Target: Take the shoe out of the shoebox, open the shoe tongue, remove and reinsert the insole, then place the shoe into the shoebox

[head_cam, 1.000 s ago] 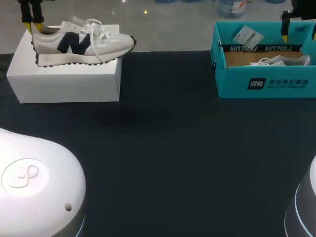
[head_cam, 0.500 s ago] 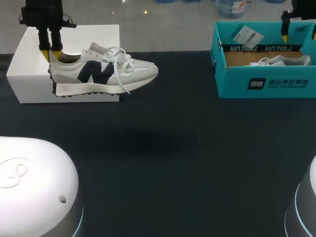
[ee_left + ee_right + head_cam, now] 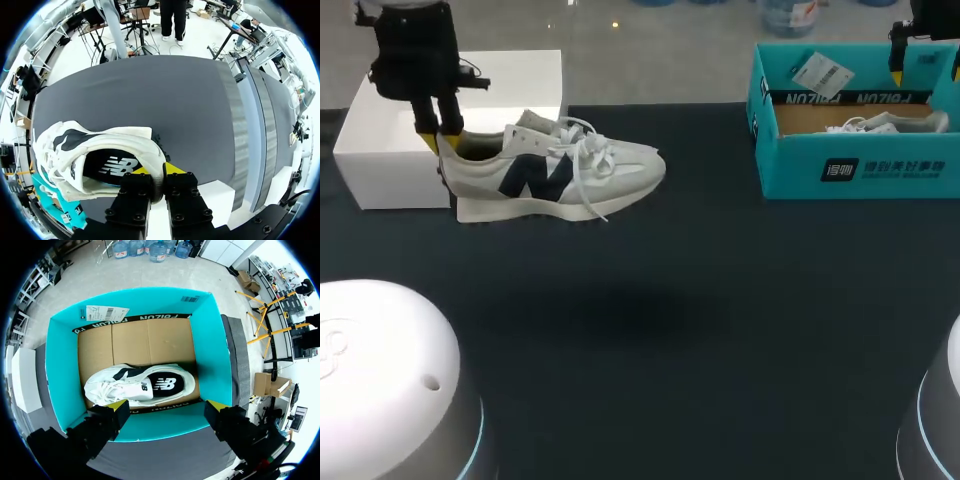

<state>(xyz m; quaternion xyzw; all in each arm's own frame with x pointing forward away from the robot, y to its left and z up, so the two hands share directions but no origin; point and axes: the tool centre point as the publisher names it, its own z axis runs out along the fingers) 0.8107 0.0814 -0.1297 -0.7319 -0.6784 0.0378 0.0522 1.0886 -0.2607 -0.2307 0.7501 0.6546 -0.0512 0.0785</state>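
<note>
The left gripper (image 3: 157, 172) is closed on the heel collar of the shoe (image 3: 100, 136), with one yellow-tipped finger inside the shoe and the other behind the heel. Only this thin edge is held. In the head view the shoe is seen in the air, just in front of the white box (image 3: 380, 160), with its toe turned toward the teal shoebox (image 3: 850, 172) and its shadow thrown lower on the table (image 3: 750, 330).

Because nearly all the weight lies ahead of the fingers, the toe could sag, or the soft collar could be pulled out of the grip. If the shoe is lowered while tilted, it may be set down toe first and tip onto its side. The loose laces (image 3: 585, 160) could also be caught.

The right gripper (image 3: 167, 409) is held open above the shoebox, where a second shoe (image 3: 140, 385) lies on the cardboard floor.
</note>
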